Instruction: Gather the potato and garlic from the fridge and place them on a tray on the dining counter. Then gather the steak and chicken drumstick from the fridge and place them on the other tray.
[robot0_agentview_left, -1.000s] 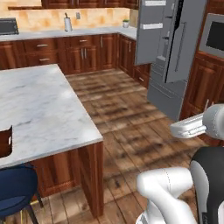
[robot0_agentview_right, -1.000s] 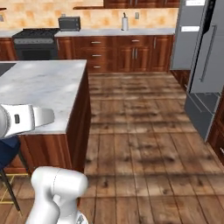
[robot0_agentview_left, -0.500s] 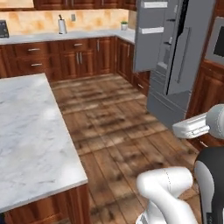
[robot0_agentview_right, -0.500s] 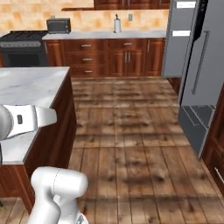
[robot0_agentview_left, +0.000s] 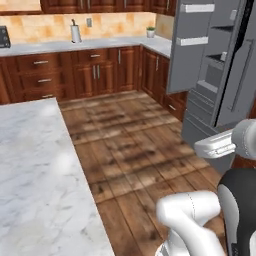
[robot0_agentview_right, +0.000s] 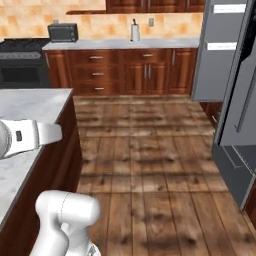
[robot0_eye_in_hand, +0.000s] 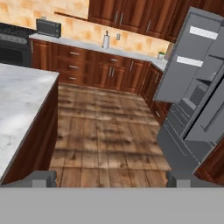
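Observation:
The fridge (robot0_agentview_left: 200, 65) stands at the right with its grey doors swung open; it is also in the right base view (robot0_agentview_right: 220, 55) and the hand view (robot0_eye_in_hand: 192, 83). Door shelves and the bottom drawers show, but I cannot make out any food inside. The potato, garlic, steak, chicken drumstick and trays are out of view. The dining counter (robot0_agentview_left: 35, 165) with its marble top lies to the left (robot0_agentview_right: 25, 107) (robot0_eye_in_hand: 17, 92). My gripper (robot0_eye_in_hand: 111, 179) is open, fingertips wide apart with nothing between them, looking over the floor between counter and fridge.
Wood floor (robot0_agentview_left: 130, 145) runs between the island and the fridge. Wall counters with red-brown cabinets (robot0_agentview_right: 125, 70) line the back, carrying a toaster oven (robot0_agentview_right: 62, 32), a paper-towel holder (robot0_agentview_left: 75, 34) and a small plant (robot0_agentview_left: 151, 32). A black stove (robot0_agentview_right: 20, 65) stands at the back left.
The whole picture has shifted as the base moved: the fridge has come nearer and the dining counter has slid off to the left. The gripper has stayed open.

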